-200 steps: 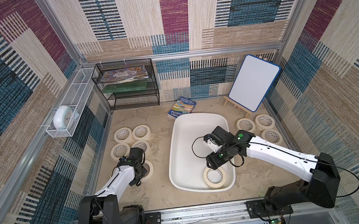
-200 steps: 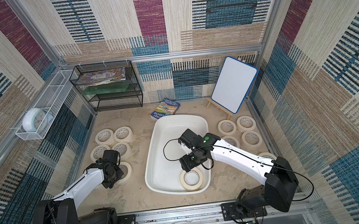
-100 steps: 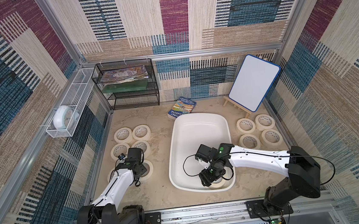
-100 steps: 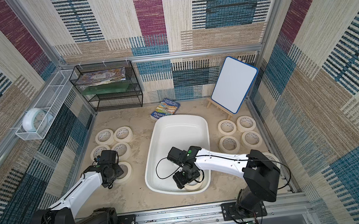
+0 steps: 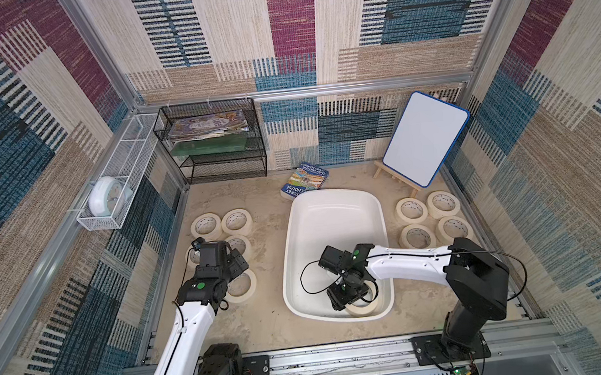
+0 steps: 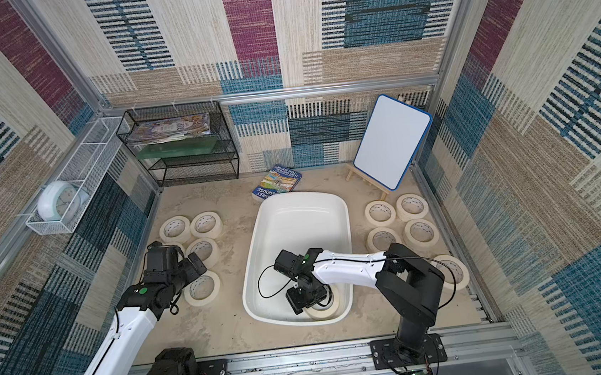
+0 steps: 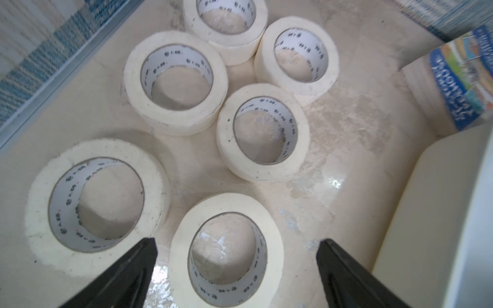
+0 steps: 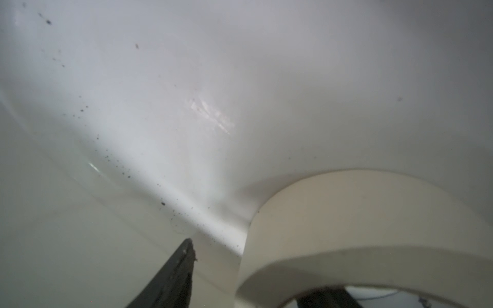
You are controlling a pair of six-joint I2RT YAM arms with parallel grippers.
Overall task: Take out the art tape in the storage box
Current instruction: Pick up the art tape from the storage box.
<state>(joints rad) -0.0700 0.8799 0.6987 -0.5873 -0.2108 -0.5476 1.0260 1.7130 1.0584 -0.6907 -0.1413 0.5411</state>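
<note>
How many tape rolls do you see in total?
12. Six rolls left of the box, five right of it, one of those partly behind the right arm, one inside at the right gripper. Others may be hidden.

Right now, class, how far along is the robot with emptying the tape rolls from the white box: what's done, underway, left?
Done: six rolls by the open left hand and five more on the right lie on the table. In hand: the right hand straddles the wall of the last roll in the storage box, not yet clamped. Left: grip it, lift it out and set it down.
</note>
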